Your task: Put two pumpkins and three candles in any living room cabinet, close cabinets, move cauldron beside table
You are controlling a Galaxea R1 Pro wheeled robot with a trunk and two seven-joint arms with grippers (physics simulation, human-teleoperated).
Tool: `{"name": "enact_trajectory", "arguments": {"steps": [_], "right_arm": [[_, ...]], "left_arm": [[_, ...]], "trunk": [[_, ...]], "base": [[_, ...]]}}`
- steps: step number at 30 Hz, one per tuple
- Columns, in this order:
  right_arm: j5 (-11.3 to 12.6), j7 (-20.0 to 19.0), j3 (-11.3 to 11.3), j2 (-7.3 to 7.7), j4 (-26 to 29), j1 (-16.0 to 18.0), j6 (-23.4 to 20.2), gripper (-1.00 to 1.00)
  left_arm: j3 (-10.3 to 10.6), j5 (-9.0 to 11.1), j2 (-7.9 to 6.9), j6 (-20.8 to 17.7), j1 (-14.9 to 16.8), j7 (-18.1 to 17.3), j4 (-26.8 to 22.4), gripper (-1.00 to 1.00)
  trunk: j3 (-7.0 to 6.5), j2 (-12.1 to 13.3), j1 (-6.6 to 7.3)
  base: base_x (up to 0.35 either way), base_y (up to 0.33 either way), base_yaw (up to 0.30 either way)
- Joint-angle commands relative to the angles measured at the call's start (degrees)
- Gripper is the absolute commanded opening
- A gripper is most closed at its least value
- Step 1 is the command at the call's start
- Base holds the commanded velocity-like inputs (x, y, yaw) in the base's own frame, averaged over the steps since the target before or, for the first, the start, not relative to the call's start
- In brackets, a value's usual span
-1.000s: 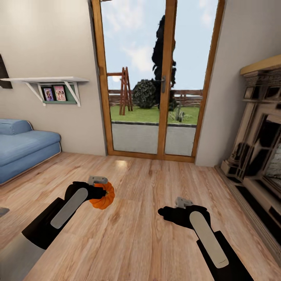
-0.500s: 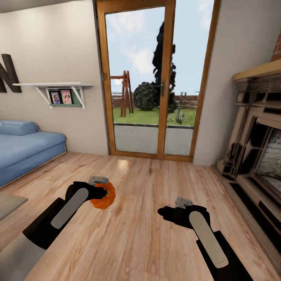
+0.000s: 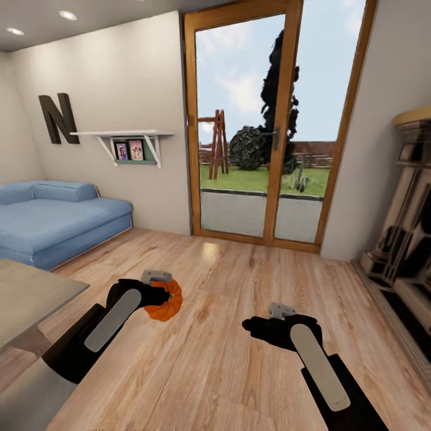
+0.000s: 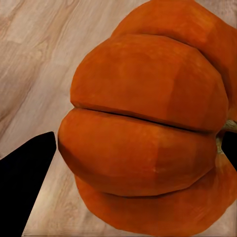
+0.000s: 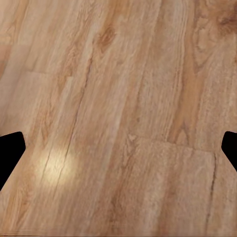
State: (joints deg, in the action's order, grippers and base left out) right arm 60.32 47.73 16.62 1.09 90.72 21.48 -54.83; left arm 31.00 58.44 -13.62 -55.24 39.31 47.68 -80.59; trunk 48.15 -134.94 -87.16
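The left end effector [image 3: 160, 294] grips a small, round, ribbed orange pumpkin [image 3: 166, 301], holding it above the light wooden plank floor [image 3: 227, 335] in front of the robot. In the head view the black wrist and a grey block on top cover the near half of the pumpkin, so just its far orange bulge shows, and the fingers themselves are hidden. In the left wrist view the pumpkin [image 4: 148, 123] sits very close to the lens and runs off the frame edges; deep grooves split its smooth faceted lobes, a bit of pale stem shows at one edge, and a black fingertip [image 4: 24, 173] lies just beside its side.

The right end effector [image 3: 251, 326] hangs over bare floor, released and holding nothing: in the right wrist view its two black fingertips [image 5: 10, 153] sit at opposite edges of the frame, well apart, with floor planks [image 5: 123, 123] between them.

A grey flat surface [image 3: 30, 299] is cut off at the left edge of the head view, so its full shape cannot be told. Beyond it stands a blue upholstered sofa [image 3: 54, 218] below a white wall shelf [image 3: 123, 134] with small framed pictures too small to read, and a dark letter N [image 3: 58, 118]. A wood-framed glass door [image 3: 275, 131] looks onto a garden. An ornate fireplace surround [image 3: 407, 227] is cropped at the right edge.
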Motion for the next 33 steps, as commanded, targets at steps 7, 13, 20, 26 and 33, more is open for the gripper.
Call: {"name": "enact_trajectory", "arguments": {"steps": [7, 13, 20, 26, 33], "right_arm": [[0.7, 0.6, 0.0, 0.05, 0.0, 0.1, -0.1, 1.0], [0.8, 0.6, -0.1, 0.05, 0.0, 0.1, -0.1, 1.0], [0.9, 0.6, -0.1, 0.05, -0.1, 0.1, -0.1, 1.0], [0.9, 0.6, -0.1, 0.08, -0.1, 0.1, -0.1, 1.0], [1.0, 0.6, -0.3, 0.12, -0.1, 0.1, -0.1, 1.0]], "left_arm": [[0.3, -0.4, 0.63, -0.1, 0.0, 0.8, -0.3, -1.0], [0.5, -0.6, 1.09, -0.1, 0.0, 0.8, -0.3, -1.0], [0.5, -0.6, 1.41, 0.0, 0.0, 0.8, -0.3, -1.0], [0.6, -0.7, 1.62, 0.0, 0.0, 0.8, -0.2, -1.0], [0.5, -0.9, 1.72, 0.0, 0.0, 0.8, -0.1, -1.0]], "trunk": [[0.06, 0.0, 0.01], [0.06, 0.0, 0.01], [0.06, 0.0, 0.01], [0.06, 0.0, 0.01], [0.06, 0.0, 0.01]], "base": [[-0.059, -0.026, 0.29], [-0.204, -0.169, 0.291], [-0.214, -0.226, 0.291], [-0.215, -0.235, 0.29], [-0.215, -0.236, 0.29]]}}
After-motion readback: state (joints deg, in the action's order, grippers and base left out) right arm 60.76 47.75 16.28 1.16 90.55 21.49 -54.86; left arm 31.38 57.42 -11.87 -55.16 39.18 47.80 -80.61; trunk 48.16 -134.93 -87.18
